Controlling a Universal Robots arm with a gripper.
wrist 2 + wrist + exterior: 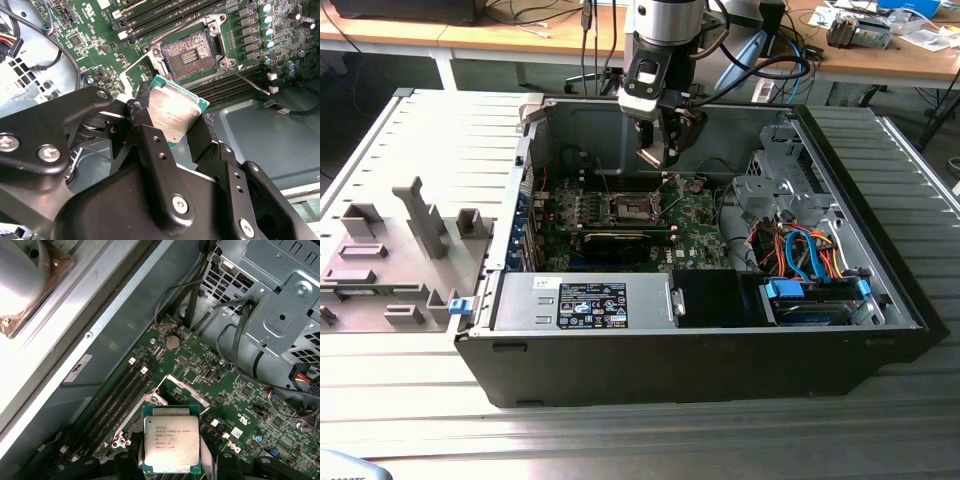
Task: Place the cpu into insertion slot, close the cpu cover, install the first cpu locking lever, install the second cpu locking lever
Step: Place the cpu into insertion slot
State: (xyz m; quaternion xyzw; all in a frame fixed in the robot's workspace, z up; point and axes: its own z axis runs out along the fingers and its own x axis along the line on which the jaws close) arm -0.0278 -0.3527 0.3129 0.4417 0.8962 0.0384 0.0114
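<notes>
cpu point(171, 445) is pinched by two opposite edges in the gripper point(170, 122), fingers closed just to chip width, nothing else in hand. It hangs in the air inside the computer case point(700, 370), above the insertion slot point(189, 52) and not touching it. My worries: the chip looks tilted against the board in the second wrist view, so if it goes down like that one corner could land first and bend the contacts. An edge grip on a thin plate can also slip or twist. The cpu cover point(186, 389) stands open just beside the socket, and a finger could clip it or the swung-out locking lever point(248, 81). I can't confirm the chip's keying against the socket from here. As for views: the exterior view gives me height, with the gripper well above the board. The second wrist view shows the bare socket, which the chip partly hides in the first wrist view. The first wrist view shows the chip's face square-on.
</notes>
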